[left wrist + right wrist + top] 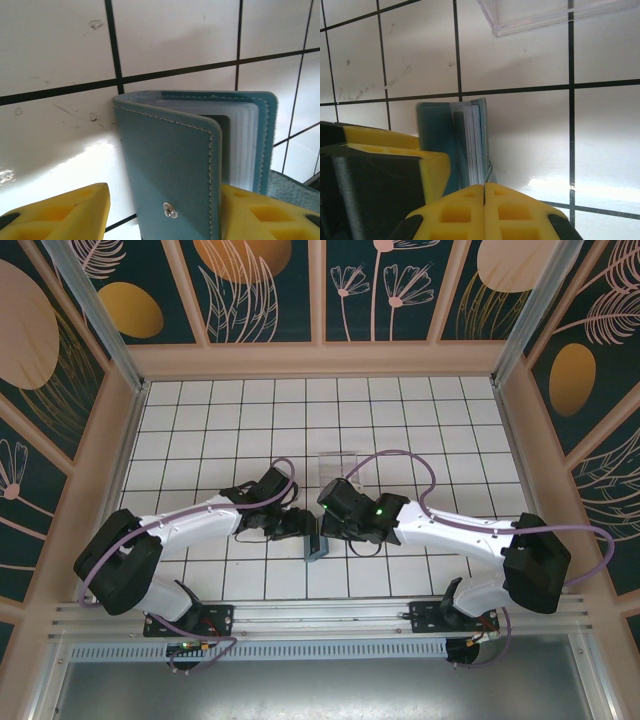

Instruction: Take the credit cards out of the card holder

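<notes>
Your teal-blue, stitched, book-fold card holder (317, 542) stands on edge on the white tiled table (200, 420). It is just toward 6 o'clock from the table's centre, between the 2 gripper tips, and from above the arms hide most of it.

In the left wrist view its lower part is cut off by the frame. The front cover carries a round metal snap stud (171, 211), and the clear sleeves (245, 145) fan out behind it. 1 dark credit card (223, 145) shows through them; any others are too blurred by plastic to make out.

The left gripper (165, 200) is released. Its jaws stand apart around the cover, and the 9 o'clock yellow finger (70, 212) is clear of it.

The right gripper (484, 189) is clenched, pads meeting just below the sleeve edges. You cannot tell whether a sleeve is caught in the seam.

The clear plastic tray (545, 15) is cropped at 12 o'clock.
</notes>
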You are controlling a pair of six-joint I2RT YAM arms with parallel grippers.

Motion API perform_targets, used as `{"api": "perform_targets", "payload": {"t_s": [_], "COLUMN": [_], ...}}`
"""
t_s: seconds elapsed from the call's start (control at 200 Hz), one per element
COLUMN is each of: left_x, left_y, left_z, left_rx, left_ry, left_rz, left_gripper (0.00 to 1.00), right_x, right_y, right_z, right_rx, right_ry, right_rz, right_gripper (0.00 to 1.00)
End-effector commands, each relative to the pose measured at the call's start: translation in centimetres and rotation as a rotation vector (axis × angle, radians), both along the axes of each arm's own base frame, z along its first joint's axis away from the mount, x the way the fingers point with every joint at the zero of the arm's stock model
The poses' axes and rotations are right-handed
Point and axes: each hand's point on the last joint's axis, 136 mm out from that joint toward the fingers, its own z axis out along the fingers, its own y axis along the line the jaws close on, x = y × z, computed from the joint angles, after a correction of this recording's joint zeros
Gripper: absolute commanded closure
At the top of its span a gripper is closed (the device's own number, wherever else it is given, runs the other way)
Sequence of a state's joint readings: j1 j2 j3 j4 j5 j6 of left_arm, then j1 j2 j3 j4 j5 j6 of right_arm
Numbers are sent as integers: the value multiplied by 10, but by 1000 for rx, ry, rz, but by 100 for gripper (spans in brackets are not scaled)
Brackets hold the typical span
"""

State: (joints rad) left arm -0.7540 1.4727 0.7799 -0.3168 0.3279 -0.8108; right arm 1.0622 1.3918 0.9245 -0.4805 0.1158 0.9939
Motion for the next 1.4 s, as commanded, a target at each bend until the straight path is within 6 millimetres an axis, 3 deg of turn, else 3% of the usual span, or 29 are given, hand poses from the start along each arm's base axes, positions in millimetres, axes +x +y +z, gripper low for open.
{"api": "perform_targets", "payload": {"t_s": [0.0, 0.39, 0.726, 0.876, 1.101, 1.206, 1.396], "left_x": [1, 5, 8, 5, 3, 3, -8], "left_y": [7, 21, 20, 14, 11, 9, -13], "left_z": [7, 7, 7, 10, 15, 7, 0], "left_rx": [35, 92, 90, 73, 77, 70, -115], "left_ry": [-29, -70, -91, -104, -126, -98, -1], "left_rz": [0, 43, 24, -39, -133, -103, -29], "left_gripper": [45, 74, 95, 98, 98, 96, 94], "right_x": [3, 1, -4, -1, 8, 10, 11], "right_y": [-9, -29, -37, -45, -48, -49, -48], "right_z": [6, -16, -35, -33, -14, -10, -3], "right_rx": [-31, -104, -142, -178, -153, -101, -49], "right_ry": [-26, 4, 40, 25, -47, -57, -51], "right_rz": [-31, -52, -48, -54, -4, 14, 22], "right_gripper": [100, 100, 97, 80, 58, 56, 55]}}
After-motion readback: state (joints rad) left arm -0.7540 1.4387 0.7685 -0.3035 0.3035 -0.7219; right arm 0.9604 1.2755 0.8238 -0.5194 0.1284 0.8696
